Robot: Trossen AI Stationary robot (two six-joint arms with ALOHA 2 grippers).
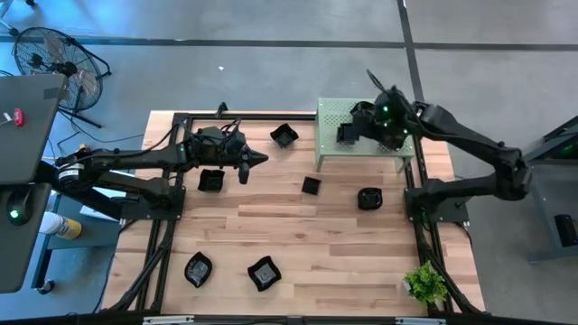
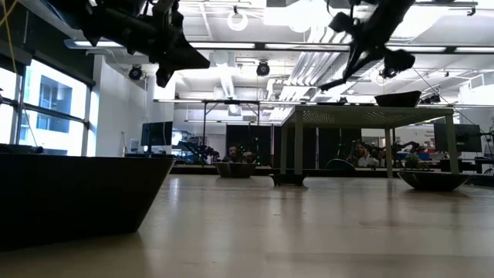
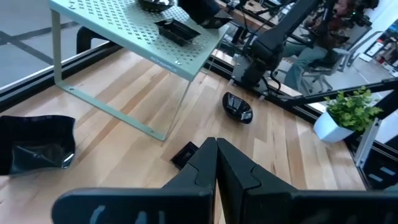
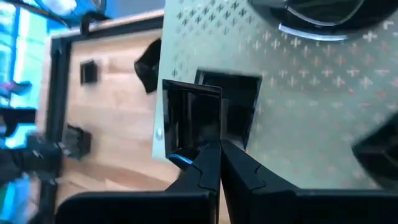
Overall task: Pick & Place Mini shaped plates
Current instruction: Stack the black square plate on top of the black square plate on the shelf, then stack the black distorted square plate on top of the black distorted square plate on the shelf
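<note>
Right gripper (image 4: 219, 149) closed over stand (image 1: 330, 135); six plates (image 1: 311, 185) on table.

The left arm is being stretched in from the left edge across the table, its left gripper (image 1: 260, 159) being held above the surface with both fingers (image 3: 205, 163) pressed together and nothing between them. The right arm is being bent back from the right side, its right gripper (image 1: 359, 124) being kept closed on a black plate.
</note>
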